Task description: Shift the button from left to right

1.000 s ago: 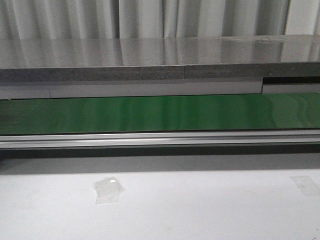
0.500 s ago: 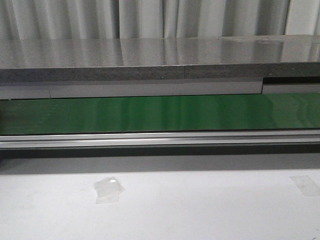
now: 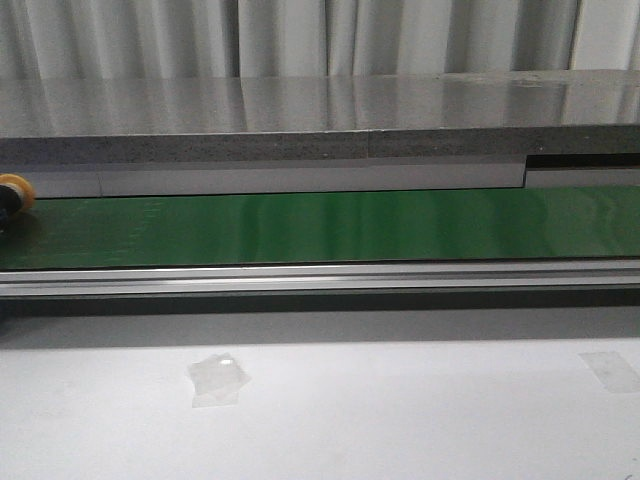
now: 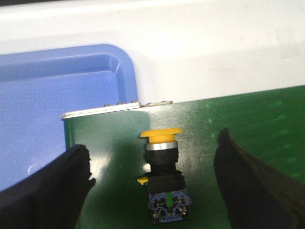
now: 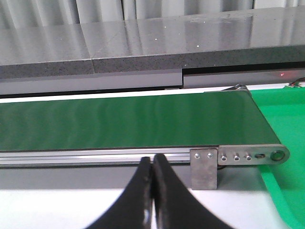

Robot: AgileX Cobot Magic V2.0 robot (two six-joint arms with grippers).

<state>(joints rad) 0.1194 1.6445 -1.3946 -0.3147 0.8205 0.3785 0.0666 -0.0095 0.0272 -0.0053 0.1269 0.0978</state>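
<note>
The button (image 4: 163, 174), with a yellow cap, a black body and a blue terminal block, lies on its side on the green conveyor belt (image 4: 248, 119) near the belt's left end. In the front view its yellow cap (image 3: 14, 190) shows at the far left edge of the belt (image 3: 330, 228). My left gripper (image 4: 155, 179) is open, one finger (image 4: 52, 191) on each side of the button, not touching it. My right gripper (image 5: 152, 167) is shut and empty in front of the belt's right end.
A blue tray (image 4: 57, 105) sits just beyond the belt's left end. A green tray (image 5: 286, 124) sits beside the belt's right end roller bracket (image 5: 238, 156). A grey stone ledge (image 3: 320, 120) runs behind the belt. Tape patches (image 3: 215, 380) lie on the white table.
The button's yellow cap has come into the front view at the far left edge of the belt; earlier the belt showed nothing there.
</note>
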